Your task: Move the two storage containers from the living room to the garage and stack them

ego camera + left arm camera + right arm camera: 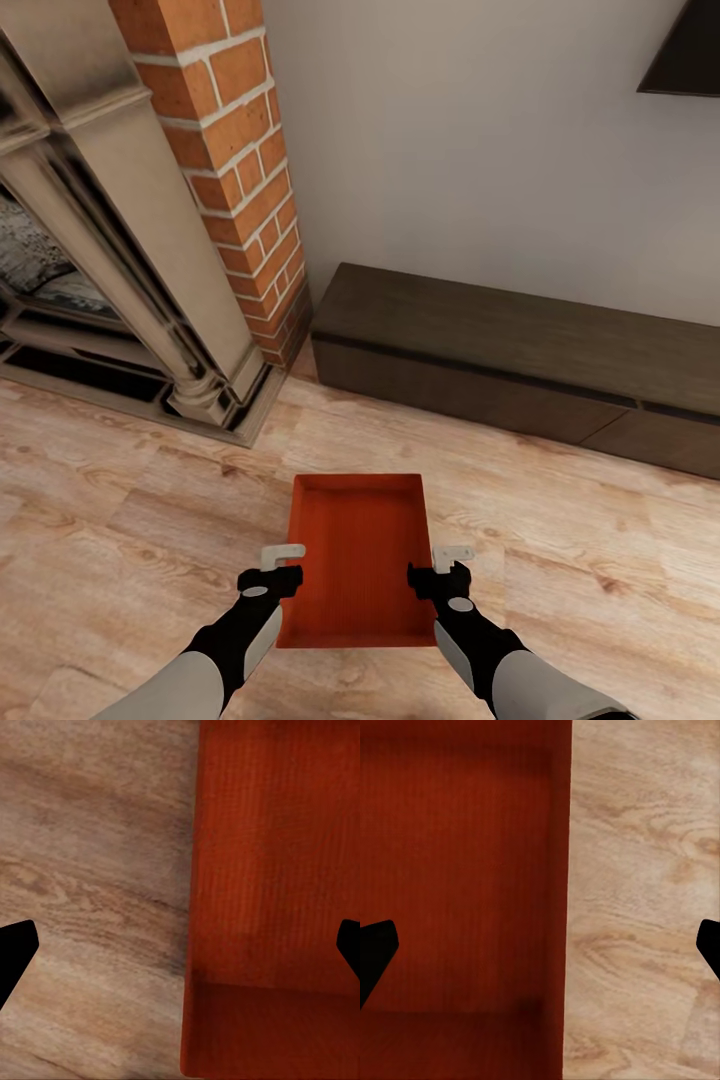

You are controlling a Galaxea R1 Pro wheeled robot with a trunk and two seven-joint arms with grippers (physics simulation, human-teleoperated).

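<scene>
Still in the living room: one red container [358,560] lying flat on the wood floor [130,520], in front of the brick fireplace [215,190] and a low dark cabinet [520,365], open side up. Left gripper [283,566] above the container's left wall, right gripper [440,566] above its right wall, both with fingers spread wide, holding nothing. Judged as the approach before a two-sided lift. Risks from here: thin, low walls, so little to bite on; coming down slightly off line could put both fingers of one gripper on the same side of a wall, closing on air or nudging the box across the planks. Uneven closing, or lifting one side sooner than the other, could tilt the box and let it slide out. Pressing too low could jam fingertips into the floor. In the head view, the whole box at once, both arms, its squareness to the robot, the room around; height above the rim hard to judge there. In the left wrist view, the left wall edge [191,900] running between the dark fingertips [16,949], floor on one side, red base on the other, so that gripper appears to straddle the wall. In the right wrist view, the same for the right wall [568,900]. Second container not located.
</scene>
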